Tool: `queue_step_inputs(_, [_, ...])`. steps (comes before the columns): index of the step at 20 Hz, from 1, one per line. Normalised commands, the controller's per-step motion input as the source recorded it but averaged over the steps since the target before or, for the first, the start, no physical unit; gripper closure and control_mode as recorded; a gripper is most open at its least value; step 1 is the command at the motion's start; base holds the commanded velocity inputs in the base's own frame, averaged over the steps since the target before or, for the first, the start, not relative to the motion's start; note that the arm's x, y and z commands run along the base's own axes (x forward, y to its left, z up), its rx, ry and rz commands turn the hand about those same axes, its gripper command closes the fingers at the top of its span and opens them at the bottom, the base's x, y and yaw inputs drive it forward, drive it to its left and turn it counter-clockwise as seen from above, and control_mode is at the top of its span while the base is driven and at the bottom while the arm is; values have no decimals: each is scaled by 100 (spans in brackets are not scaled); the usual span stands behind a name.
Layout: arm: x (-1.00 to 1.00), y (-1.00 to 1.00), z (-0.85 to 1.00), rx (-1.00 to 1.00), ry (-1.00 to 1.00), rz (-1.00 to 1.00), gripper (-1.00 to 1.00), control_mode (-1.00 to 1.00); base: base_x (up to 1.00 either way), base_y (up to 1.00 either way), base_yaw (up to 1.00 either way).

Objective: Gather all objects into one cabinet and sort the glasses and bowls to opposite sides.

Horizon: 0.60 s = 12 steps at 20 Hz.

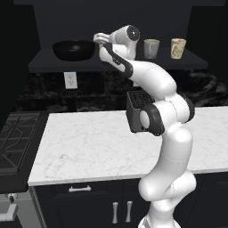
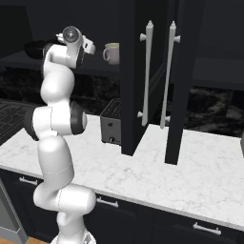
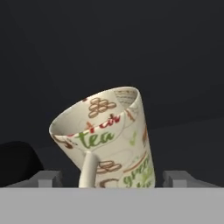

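Observation:
A cream mug printed with "green tea" (image 3: 111, 140) stands between my fingertips in the hand view, handle toward the camera, leaning in the picture. My gripper (image 3: 113, 178) is open, with a gap between the mug and each fingertip (image 3: 48, 178). From the left base view the gripper (image 1: 100, 39) is up at the dark cabinet shelf (image 1: 62, 64), just right of the wide black bowl (image 1: 73, 50). Two more mugs (image 1: 151, 48) (image 1: 178, 48) stand further right on that shelf. The bowl's dark rim (image 3: 17, 162) shows beside the mug in the hand view. One mug (image 2: 112, 52) shows in the right base view.
A dark toaster (image 2: 112, 126) sits on the white marble counter (image 1: 89, 147), partly behind my arm. Open cabinet doors with long silver handles (image 2: 147, 71) hang to the right. A stove (image 1: 18, 138) borders the counter's left end.

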Motion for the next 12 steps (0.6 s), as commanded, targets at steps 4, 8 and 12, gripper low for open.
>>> queue_step_inputs(4, [0, 12, -7, 8, 0, 0, 100, -100, 0, 0, 0])
queue_step_inputs(8, [0, 0, -8, 3, 0, 0, 100, -100, 0, 0, 0])
queue_step_inputs(12, [-32, 0, -14, 1, 0, 0, 100, -100, 0, 0, 0])
